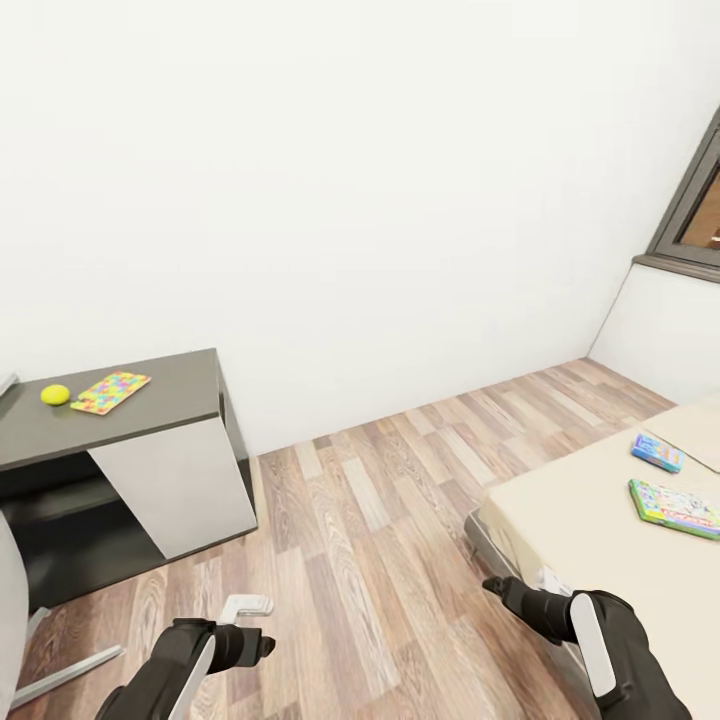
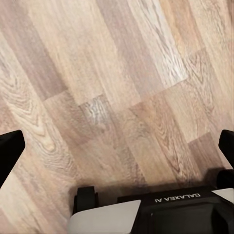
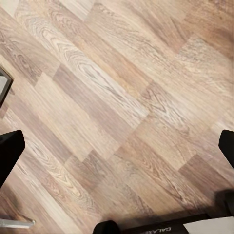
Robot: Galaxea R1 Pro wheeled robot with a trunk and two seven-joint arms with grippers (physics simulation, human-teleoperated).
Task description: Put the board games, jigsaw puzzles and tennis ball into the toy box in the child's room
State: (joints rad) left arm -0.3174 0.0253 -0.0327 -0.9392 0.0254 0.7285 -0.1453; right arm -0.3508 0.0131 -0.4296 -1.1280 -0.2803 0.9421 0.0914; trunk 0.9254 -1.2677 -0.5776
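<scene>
Wood-plank floor (image 1: pixel 380 540) and white walls of a child's room, both arms held low over the boards.

On the dark table (image 1: pixel 150 415) at far left lie a tennis ball (image 1: pixel 55 394) and, just beside it, a colourful jigsaw puzzle (image 1: pixel 111 391). On the bed (image 1: pixel 590 540) at right rest two board games: a blue one (image 1: pixel 657 453) farther off, a green one (image 1: pixel 676 507) nearer. The left gripper (image 2: pixel 117 151) and right gripper (image 3: pixel 117 151) each hang over bare floor, fingers spread wide apart, holding nothing.
</scene>
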